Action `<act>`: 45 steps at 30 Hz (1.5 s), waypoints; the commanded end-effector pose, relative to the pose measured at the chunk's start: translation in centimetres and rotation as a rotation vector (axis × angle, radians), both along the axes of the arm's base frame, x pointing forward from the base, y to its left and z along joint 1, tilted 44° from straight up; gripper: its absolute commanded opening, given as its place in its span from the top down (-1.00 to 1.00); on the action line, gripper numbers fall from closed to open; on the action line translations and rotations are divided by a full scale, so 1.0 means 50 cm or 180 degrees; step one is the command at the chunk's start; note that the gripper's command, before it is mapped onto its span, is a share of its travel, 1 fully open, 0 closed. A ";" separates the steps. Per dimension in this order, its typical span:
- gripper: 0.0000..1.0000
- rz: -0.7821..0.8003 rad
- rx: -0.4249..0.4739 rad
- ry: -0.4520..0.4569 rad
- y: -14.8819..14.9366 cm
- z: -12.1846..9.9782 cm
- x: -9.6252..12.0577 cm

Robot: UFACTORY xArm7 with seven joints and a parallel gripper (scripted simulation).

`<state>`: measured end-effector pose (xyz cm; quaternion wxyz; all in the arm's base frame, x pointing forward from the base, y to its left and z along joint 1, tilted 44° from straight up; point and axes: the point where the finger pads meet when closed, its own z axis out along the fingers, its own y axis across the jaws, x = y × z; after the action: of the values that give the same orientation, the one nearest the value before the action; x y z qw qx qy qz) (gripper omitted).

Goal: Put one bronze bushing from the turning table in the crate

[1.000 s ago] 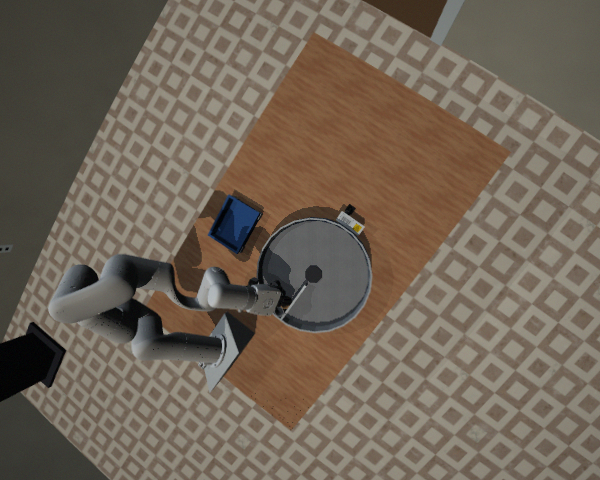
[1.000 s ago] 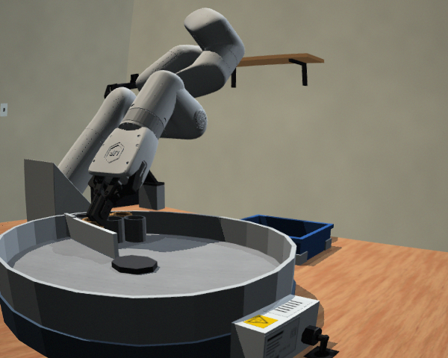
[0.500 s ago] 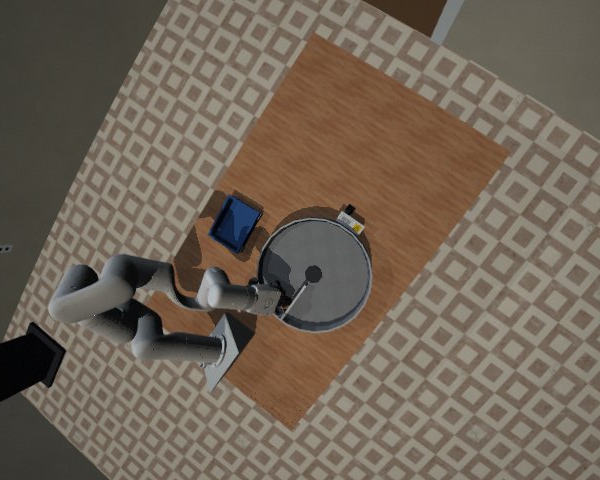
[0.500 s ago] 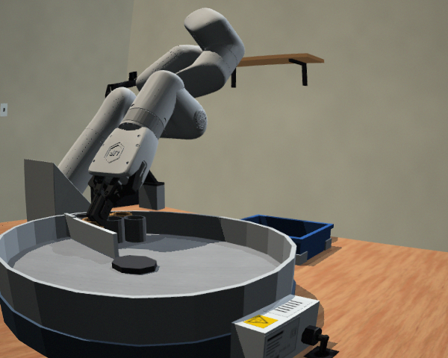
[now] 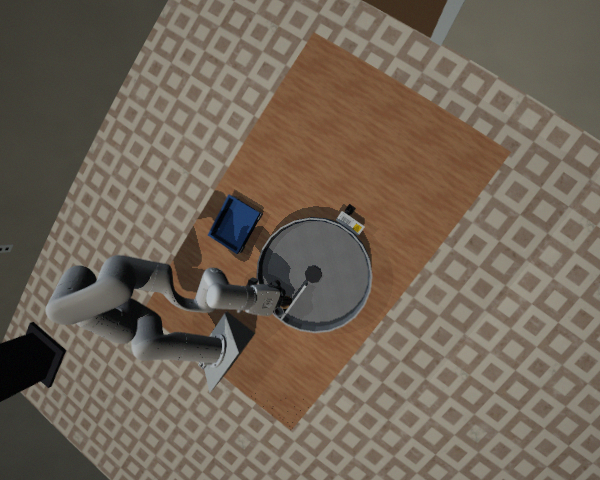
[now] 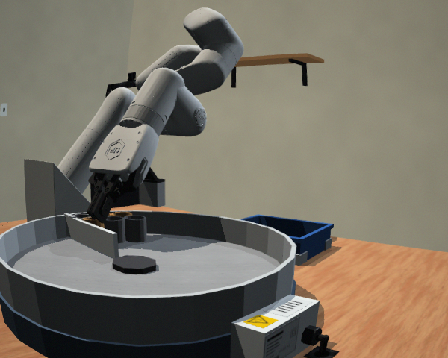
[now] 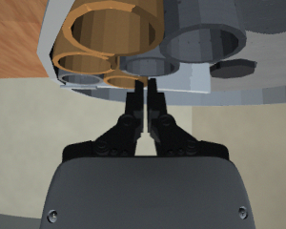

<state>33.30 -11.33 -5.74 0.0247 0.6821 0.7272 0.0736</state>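
Bronze bushings point(image 7: 156, 24) point(image 7: 62, 54) and grey bushings point(image 7: 200, 16) point(image 6: 135, 231) stand upright and crowded against the wall of the turning table point(image 5: 336, 253) point(image 6: 201, 269), beside its divider plate. My gripper point(image 7: 145, 90) point(image 6: 99, 216) points down into this cluster. Its fingers are nearly together, with the rim edge of a small-looking bronze bushing point(image 7: 116, 86) point(image 6: 95, 222) in the narrow gap; they appear shut on its wall. The lower fingertips are hard to see. The blue crate point(image 5: 241, 217) point(image 6: 316, 246) stands beside the turning table; no bushing shows in it.
The thin divider plate point(image 5: 296, 298) point(image 6: 92, 236) runs from the dark centre hub point(image 5: 313, 273) point(image 6: 134, 264) to the turning table's wall, close beside the fingers. A control box point(image 5: 350, 222) point(image 6: 274, 327) sits at the turning table's outer side.
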 end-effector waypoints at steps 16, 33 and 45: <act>1.00 -0.0023 -0.0015 0.0003 -0.095 0.093 -0.009; 0.80 -0.0023 -0.0015 0.0003 -0.096 0.094 -0.009; 0.80 -0.0023 -0.0015 0.0003 -0.096 0.094 -0.009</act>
<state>32.79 -15.97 -1.14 0.0246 0.6838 0.7257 0.0713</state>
